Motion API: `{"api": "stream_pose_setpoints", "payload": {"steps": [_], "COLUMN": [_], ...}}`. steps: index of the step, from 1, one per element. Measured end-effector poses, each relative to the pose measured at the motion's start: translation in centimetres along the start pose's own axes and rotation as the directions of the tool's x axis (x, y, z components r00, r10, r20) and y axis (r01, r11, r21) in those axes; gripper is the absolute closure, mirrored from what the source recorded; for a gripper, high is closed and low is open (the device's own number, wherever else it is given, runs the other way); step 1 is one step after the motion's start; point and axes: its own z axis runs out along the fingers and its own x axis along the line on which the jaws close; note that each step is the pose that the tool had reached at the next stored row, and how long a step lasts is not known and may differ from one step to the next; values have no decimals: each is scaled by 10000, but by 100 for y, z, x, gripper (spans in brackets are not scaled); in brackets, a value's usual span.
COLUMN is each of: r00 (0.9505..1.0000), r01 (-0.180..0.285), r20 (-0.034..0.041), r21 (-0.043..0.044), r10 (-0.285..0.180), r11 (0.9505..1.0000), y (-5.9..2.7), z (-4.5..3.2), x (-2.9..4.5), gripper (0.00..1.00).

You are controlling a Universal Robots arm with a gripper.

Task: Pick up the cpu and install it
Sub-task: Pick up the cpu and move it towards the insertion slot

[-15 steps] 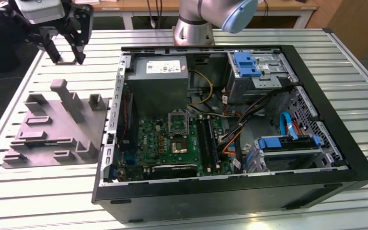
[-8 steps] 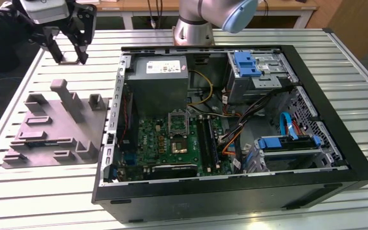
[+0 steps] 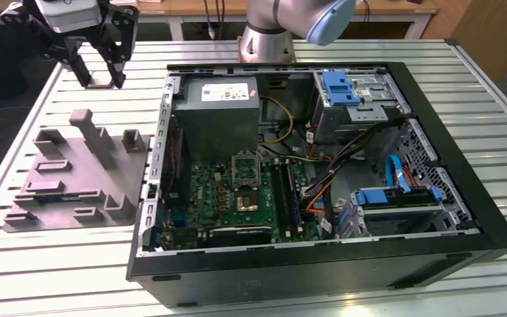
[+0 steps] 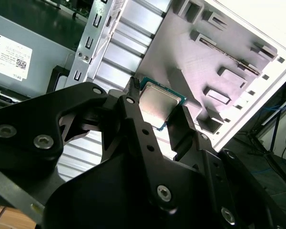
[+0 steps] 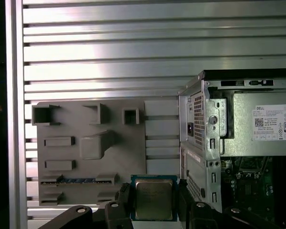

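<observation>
The cpu (image 5: 153, 200), a small flat square chip with a silvery-grey top and a thin blue-green rim, sits clamped between my two black fingers (image 5: 183, 198). My gripper (image 5: 153, 202) is shut on it. In the second wrist view the cpu (image 4: 157, 106) is held by its edges in the gripper (image 4: 158, 109), above the slatted table. In the exterior view my gripper (image 3: 100, 74) hangs high at the far left, beyond the grey fixture plate (image 3: 73, 175) and left of the open computer case (image 3: 324, 172). The motherboard's square socket (image 3: 247, 201) lies inside the case.
The case holds a grey power supply box (image 3: 222, 112), blue drive bays (image 3: 342, 89), cables and a green motherboard (image 3: 222, 198). The grey fixture plate (image 5: 86, 148) has raised blocks and slots. The arm's base (image 3: 267, 39) stands behind the case on the slatted metal table (image 3: 60, 264).
</observation>
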Motion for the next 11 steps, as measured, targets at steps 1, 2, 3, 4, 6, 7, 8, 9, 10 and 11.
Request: {"api": "stream_pose_setpoints", "payload": {"steps": [1,2,3,4,6,7,8,9,10,11], "r00": [10000,10000,10000,10000,10000,10000,10000,10000,10000,10000], "r01": [0,-1,0,0,0,0,-1,-1,-1,0], "r20": [0,0,0,0,0,0,-1,0,0,0], "r21": [0,0,0,0,0,0,1,0,0,0], "r10": [0,1,0,0,0,0,1,1,1,0], "r11": [10000,10000,10000,10000,10000,10000,10000,10000,10000,10000], "y": [0,1,1,1,2,2,3,3,3,3], "z": [0,0,0,0,-1,-1,-1,-1,-1,-1], "x": [-7,-14,-21,-28,-42,-49,-56,-63,-70,-76], "gripper": [53,53,53,53,53,53,53,53,53,53]}}
